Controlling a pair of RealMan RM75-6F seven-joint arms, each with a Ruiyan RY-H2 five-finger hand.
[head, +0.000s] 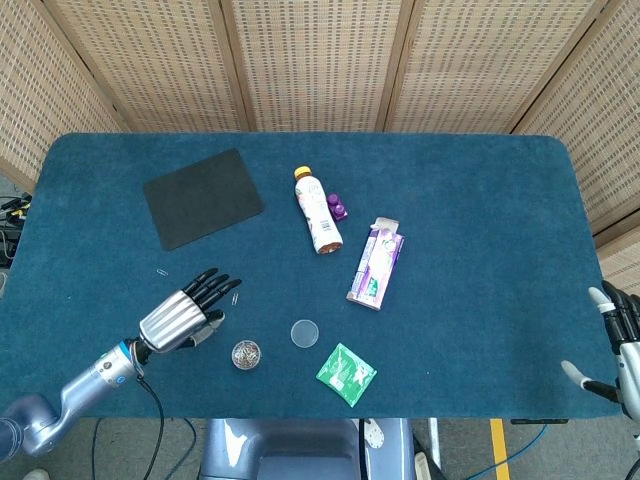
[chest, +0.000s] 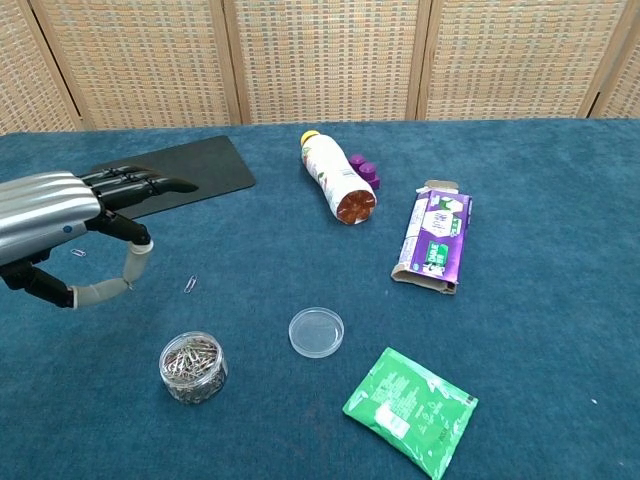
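Your left hand (chest: 60, 225), fingers spread and holding nothing, hovers beside a loose paper clip (chest: 191, 284); lower slowly, pinching it between the thumb and one fingertip.

Two robot arms, both hands empty with fingers spread.

The left hand (head: 185, 317) reaches in from the lower left corner on a silver forearm, palm down and just above the table top. Its dark fingers (chest: 140, 184) stretch forward, slightly fanned, and the thumb hangs down and apart from them. The right hand (head: 622, 345) shows only partly at the lower right edge, upright, fingers pointing up, thumb out to the side.
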